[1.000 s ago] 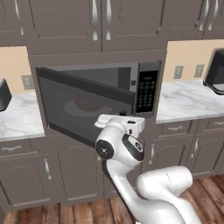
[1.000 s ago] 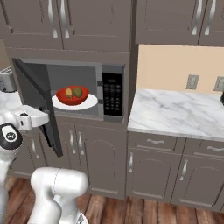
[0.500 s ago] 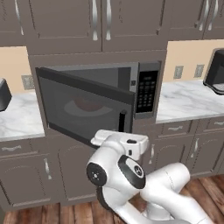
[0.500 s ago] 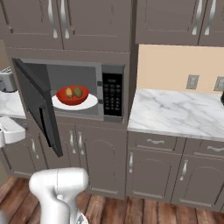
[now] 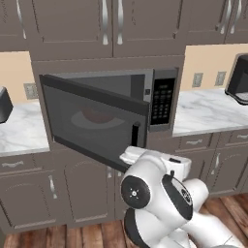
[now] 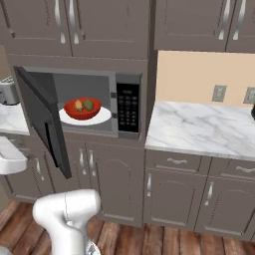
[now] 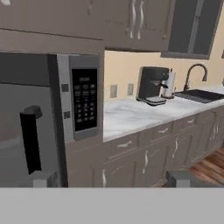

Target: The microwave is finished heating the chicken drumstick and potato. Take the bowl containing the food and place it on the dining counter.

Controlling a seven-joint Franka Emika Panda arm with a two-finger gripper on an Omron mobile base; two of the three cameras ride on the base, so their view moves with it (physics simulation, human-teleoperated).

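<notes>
The microwave (image 6: pixel 127 102) stands open, its dark glass door (image 6: pixel 42 119) swung out to the left. Inside, the red bowl (image 6: pixel 82 110) sits on the white turntable (image 6: pixel 102 118) and holds the yellow-orange chicken drumstick (image 6: pixel 78 105) and the olive-brown potato (image 6: pixel 88 104). In the left base view the bowl (image 5: pixel 97 116) shows dimly through the door glass. My gripper (image 7: pixel 111 178) is open with nothing between its fingertips (image 7: pixel 43 178); it hangs low in front of the door's free edge, facing the door handle (image 7: pixel 30 140) and the keypad (image 7: pixel 84 100). The dining counter is out of view.
A marble counter (image 6: pixel 199 129) over brown cabinets runs right of the microwave, with a black coffee machine (image 7: pixel 151 85) and a sink faucet (image 7: pixel 194 74) further along. A grey toaster (image 6: pixel 7 92) stands on the counter at the left. Wood floor lies below.
The gripper has opened wide and come off the door's edge. The hand has dropped lower and drawn back from the door, which stays swung open.
</notes>
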